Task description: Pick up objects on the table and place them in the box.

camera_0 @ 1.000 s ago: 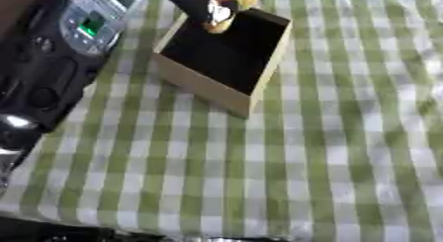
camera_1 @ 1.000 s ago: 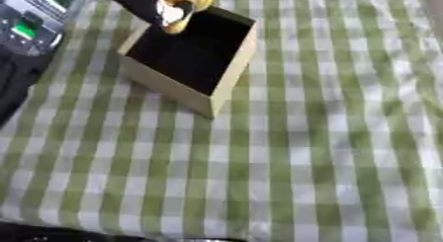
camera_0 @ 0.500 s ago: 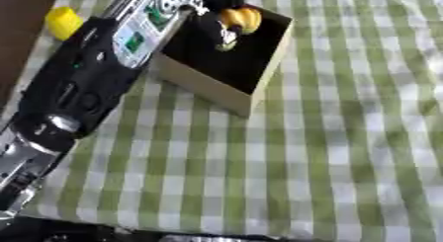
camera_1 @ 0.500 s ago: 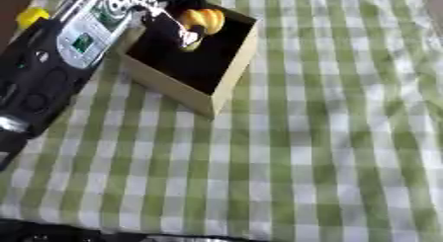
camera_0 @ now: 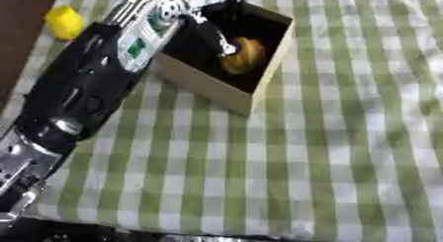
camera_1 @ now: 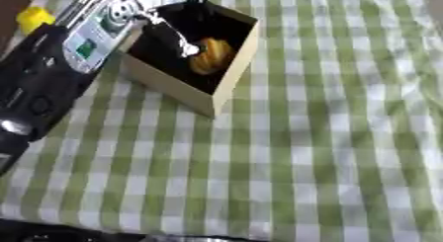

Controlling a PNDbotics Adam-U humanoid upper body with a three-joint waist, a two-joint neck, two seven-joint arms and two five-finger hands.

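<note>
An open tan cardboard box (camera_0: 214, 89) with a dark inside stands on the green-and-white checked cloth at the upper middle. An orange-yellow rounded object (camera_0: 244, 55) lies inside it, near the right wall. My left hand (camera_1: 160, 16) reaches into the box from the upper left. Its fingers (camera_1: 180, 42) slant down to the right and touch the object's left side. The hand looks open. My right hand shows in neither view.
My black left forearm (camera_0: 86, 83) lies across the left side of the cloth, from the lower left corner up to the box. A small yellow thing (camera_0: 65, 22) sits at the cloth's far left edge. The checked cloth (camera_0: 329, 152) stretches to the right and front.
One second ago my left hand held the orange-yellow object above the box's far rim. It has since lowered it into the box, and the object now rests low inside.
</note>
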